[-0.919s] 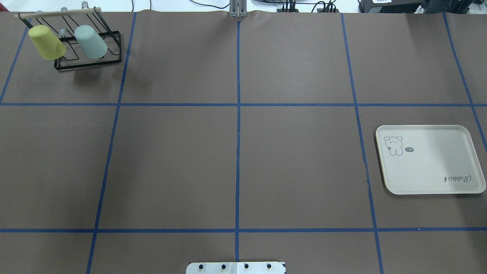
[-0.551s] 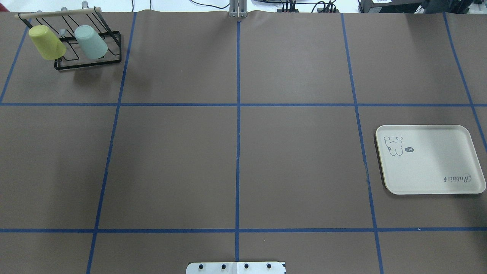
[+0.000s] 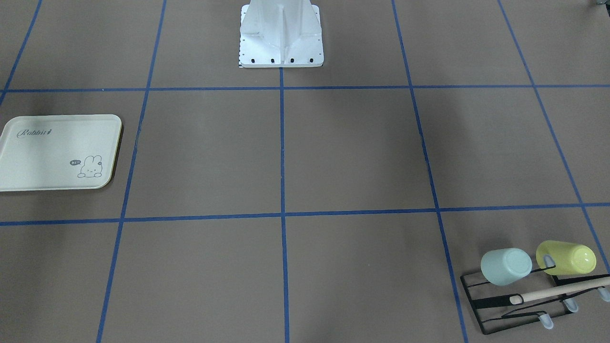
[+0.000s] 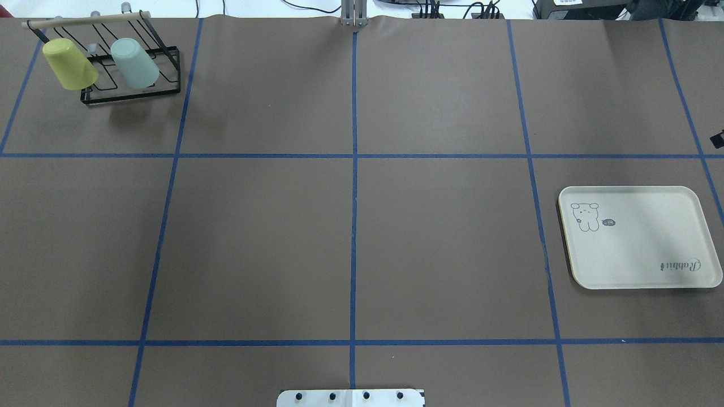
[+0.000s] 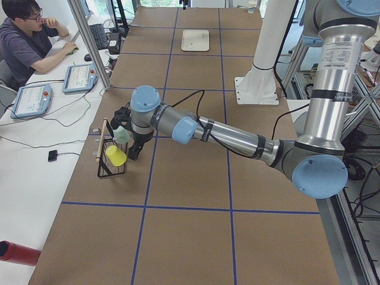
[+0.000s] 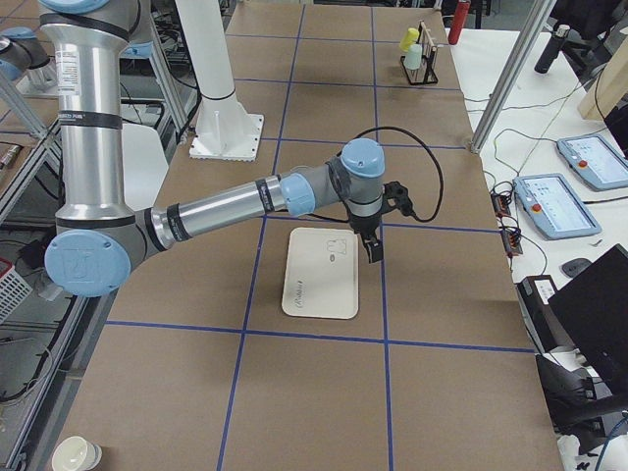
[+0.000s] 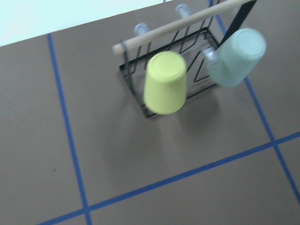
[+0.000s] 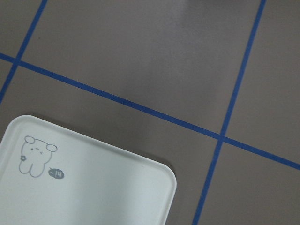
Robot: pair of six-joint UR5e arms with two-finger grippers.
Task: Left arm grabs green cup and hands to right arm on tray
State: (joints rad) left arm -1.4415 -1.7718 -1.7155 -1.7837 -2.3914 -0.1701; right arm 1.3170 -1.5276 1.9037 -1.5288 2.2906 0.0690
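Green cup (image 4: 134, 62) sits upended on the far-left rack (image 4: 133, 96). Left gripper (image 5: 135, 151) hangs beside it, right gripper (image 6: 373, 250) near the tray (image 4: 639, 249) — likely staged for hand-over — both are fully open.

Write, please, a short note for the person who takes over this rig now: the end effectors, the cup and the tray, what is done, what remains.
The left end effector is beside the black wire rack, close to the cups; it is open.
The right end effector is raised near the tray; it is open too.
The green cup hangs upside down on the rack, next to the yellow-green cup, not grasped.
The tray lies on the robot's right, no cup on it.
Done: arms positioned only.
Left: grasp, handover, placing on the tray.
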